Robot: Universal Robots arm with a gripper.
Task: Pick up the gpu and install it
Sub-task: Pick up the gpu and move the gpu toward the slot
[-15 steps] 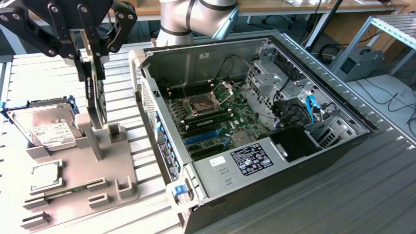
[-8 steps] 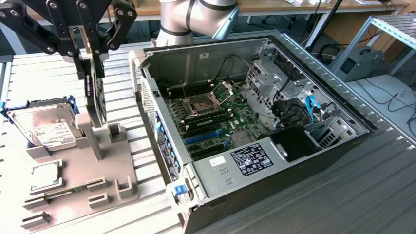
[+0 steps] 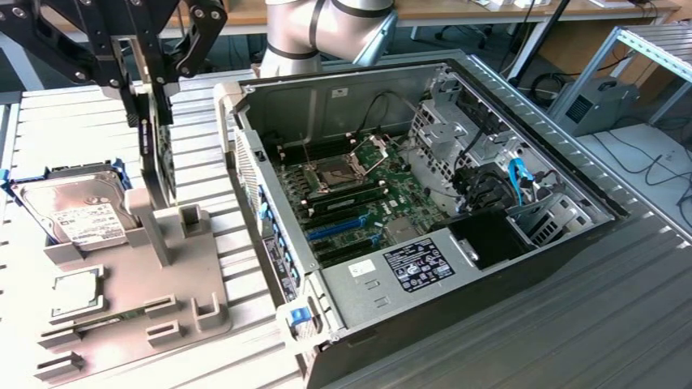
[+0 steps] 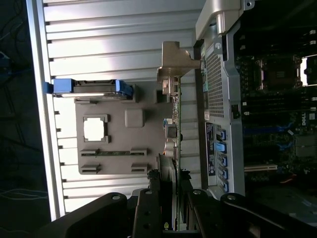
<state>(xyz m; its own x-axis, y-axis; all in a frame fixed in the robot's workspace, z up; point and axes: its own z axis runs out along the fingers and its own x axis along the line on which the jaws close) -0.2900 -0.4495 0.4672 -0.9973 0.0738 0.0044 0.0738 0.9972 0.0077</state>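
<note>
The tool (image 3: 138, 101) is clamped on the top edge of the gpu (image 3: 158, 162), holding it upright at the grey holder (image 3: 130, 284) on the exterior view's left, beside the open computer case (image 3: 357, 312), presumably so its connector edge points down.

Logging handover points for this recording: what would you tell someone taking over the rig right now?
Gripper: closed on the gpu, which hangs on edge below it.
Gpu: over the grey holder tray, next to the hard drive and outside the open PC case. I cannot tell whether it has cleared its tray slot.
Done: gpu grasped.
Left: gpu not yet in the case; the blue motherboard slots hold no card.
</note>
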